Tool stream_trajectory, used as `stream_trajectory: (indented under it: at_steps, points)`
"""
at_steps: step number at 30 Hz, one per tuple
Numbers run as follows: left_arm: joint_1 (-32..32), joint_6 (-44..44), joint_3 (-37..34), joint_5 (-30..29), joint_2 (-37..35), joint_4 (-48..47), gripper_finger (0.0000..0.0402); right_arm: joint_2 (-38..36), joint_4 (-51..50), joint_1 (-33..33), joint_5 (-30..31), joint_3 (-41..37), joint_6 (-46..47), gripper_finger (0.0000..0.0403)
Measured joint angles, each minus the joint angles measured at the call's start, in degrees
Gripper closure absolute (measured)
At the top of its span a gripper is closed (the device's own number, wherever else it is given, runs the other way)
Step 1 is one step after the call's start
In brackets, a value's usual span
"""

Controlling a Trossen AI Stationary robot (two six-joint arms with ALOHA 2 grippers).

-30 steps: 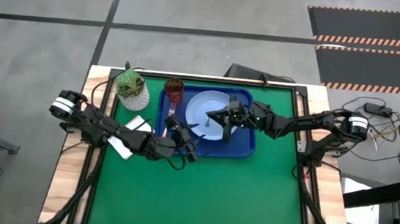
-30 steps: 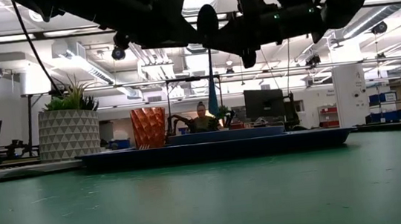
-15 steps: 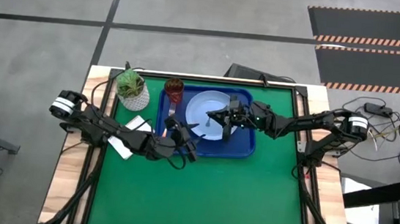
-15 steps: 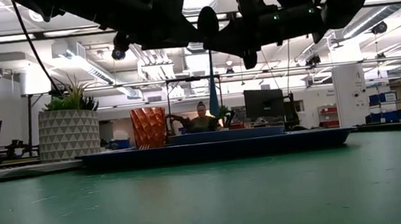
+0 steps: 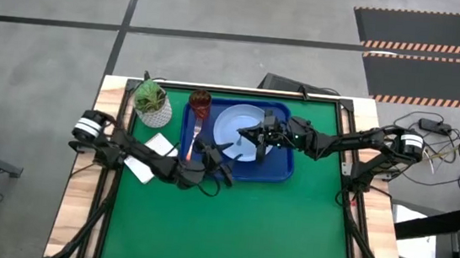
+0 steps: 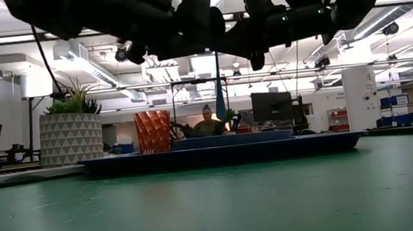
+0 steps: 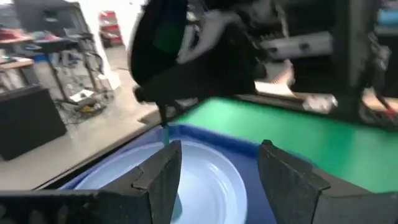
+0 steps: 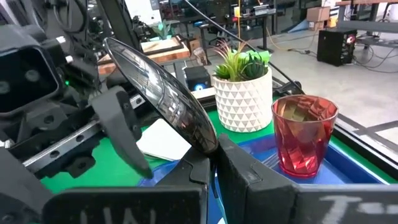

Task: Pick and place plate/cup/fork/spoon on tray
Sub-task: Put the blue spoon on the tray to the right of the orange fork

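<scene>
From above I see the tray (image 5: 281, 169) near the back of the green worktop (image 5: 229, 222), with the plate (image 5: 235, 123) lying in it. The cup (image 5: 200, 102) stands in the tray's back left corner, and the fork (image 5: 192, 141) lies along the tray's left side with its orange handle toward the front.

My right pincer (image 5: 245, 134) hangs over the plate. Its wrist view shows what the high view cannot: the fingers (image 8: 245, 174) are pressed on the spoon (image 8: 163, 92), whose dark shiny bowl sticks up in front of the camera. That view also shows the cup (image 8: 303, 132) standing upright on the tray, just beside a white pot with a plant (image 8: 242, 93).

My left pincer (image 5: 220, 151) is at the tray's front left part, near the plate's edge. Its wrist view shows the two fingers (image 7: 163, 177) spread apart with nothing between them, the plate (image 7: 205, 180) right ahead, and the other arm dark above it.

The low view shows the tray (image 6: 222, 153) side-on, the cup (image 6: 153, 132) standing in it, and both arms held up above it.
</scene>
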Motion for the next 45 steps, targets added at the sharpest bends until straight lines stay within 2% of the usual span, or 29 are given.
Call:
stream_trajectory:
  at_steps: [5,9,14,20,29,35,39,45]
  points:
    - [1.4,3.7,1.2,-5.9,4.8,11.6,0.0212,-0.1,0.6,0.1,-0.1,0.0,1.2,0.0394]
    - [3.1,5.4,3.4,-6.7,9.9,16.4,0.0212,-0.1,1.3,0.2,-0.4,0.0,2.1,0.0394]
    - [4.1,8.7,7.7,-8.6,14.2,16.6,0.0222,-0.1,1.3,0.5,-0.4,0.0,2.1,0.0394]
    - [4.3,14.2,10.9,-10.2,15.1,17.1,0.0264,-0.1,1.3,0.6,-0.5,0.0,2.1,0.0394]
    - [3.9,14.0,10.6,-13.0,15.1,17.0,0.0329,-0.1,1.3,0.6,-0.4,0.0,2.1,0.0394]
    - [3.7,14.0,10.5,-15.8,15.1,17.0,0.0352,-0.1,1.8,0.8,0.3,0.0,3.8,0.0394]
    - [3.7,14.0,10.4,-15.9,15.0,17.0,0.0361,-0.1,3.3,2.3,3.1,-0.2,4.3,0.0394]
    - [3.5,13.9,10.5,-16.2,14.8,17.1,0.0396,-0.1,3.2,3.7,6.1,-0.2,2.2,0.0394]
